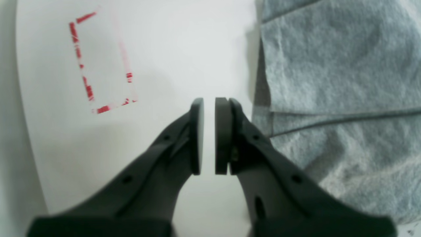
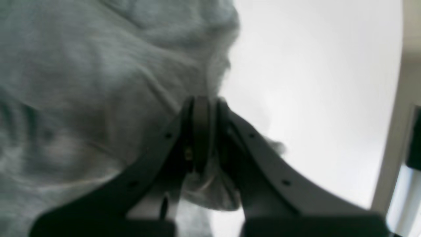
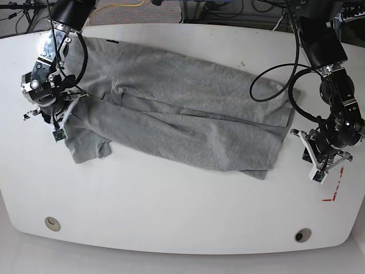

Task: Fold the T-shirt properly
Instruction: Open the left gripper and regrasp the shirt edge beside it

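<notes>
The grey T-shirt (image 3: pixel 182 108) lies spread and wrinkled across the white table (image 3: pixel 171 205), partly folded lengthwise. At its left end my right gripper (image 3: pixel 57 136) is shut on the fabric. In the right wrist view a bunch of T-shirt (image 2: pixel 82 82) cloth sits pinched in the right gripper (image 2: pixel 209 100). My left gripper (image 3: pixel 315 174) is off the shirt's right end. The left wrist view shows the left gripper (image 1: pixel 209 102) empty over bare table, its pads a thin slit apart, with the T-shirt (image 1: pixel 329 65) hem just to its right.
Red tape marks (image 1: pixel 88 90) outline a rectangle on the table beside the left gripper, also visible as red tape (image 3: pixel 333 194) near the right edge. Two round holes (image 3: pixel 52 223) (image 3: pixel 303 234) sit near the front edge. Cables hang behind the table.
</notes>
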Robot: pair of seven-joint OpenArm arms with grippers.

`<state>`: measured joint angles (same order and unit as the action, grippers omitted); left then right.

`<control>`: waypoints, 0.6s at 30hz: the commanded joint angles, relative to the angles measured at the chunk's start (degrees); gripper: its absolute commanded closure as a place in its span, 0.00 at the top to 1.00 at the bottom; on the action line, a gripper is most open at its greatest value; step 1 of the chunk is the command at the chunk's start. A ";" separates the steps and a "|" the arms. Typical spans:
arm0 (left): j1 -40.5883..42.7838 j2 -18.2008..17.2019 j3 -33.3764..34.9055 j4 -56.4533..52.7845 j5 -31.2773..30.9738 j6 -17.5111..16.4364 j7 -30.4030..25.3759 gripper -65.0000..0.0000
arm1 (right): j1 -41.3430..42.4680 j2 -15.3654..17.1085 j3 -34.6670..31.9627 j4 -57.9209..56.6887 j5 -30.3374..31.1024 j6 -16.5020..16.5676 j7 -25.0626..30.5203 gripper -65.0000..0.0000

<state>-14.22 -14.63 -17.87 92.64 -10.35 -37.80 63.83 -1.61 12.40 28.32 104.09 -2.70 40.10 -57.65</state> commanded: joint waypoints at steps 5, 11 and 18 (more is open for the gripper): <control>-5.34 3.07 -0.02 -4.16 -0.42 0.48 -1.11 0.33 | 0.95 0.56 0.04 0.92 0.28 -0.10 1.08 0.01; -9.74 4.39 -0.11 -13.56 -0.60 7.96 -1.28 0.63 | 1.21 -0.14 -0.14 0.83 0.28 -0.10 1.08 0.01; -13.52 6.68 -0.20 -22.71 -0.77 11.74 -3.57 0.66 | 1.21 -0.49 -0.14 0.83 0.28 -0.10 1.08 0.01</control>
<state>-25.52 -8.58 -18.26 70.85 -9.89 -25.45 62.00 -1.28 11.14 28.01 104.05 -2.61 40.10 -57.47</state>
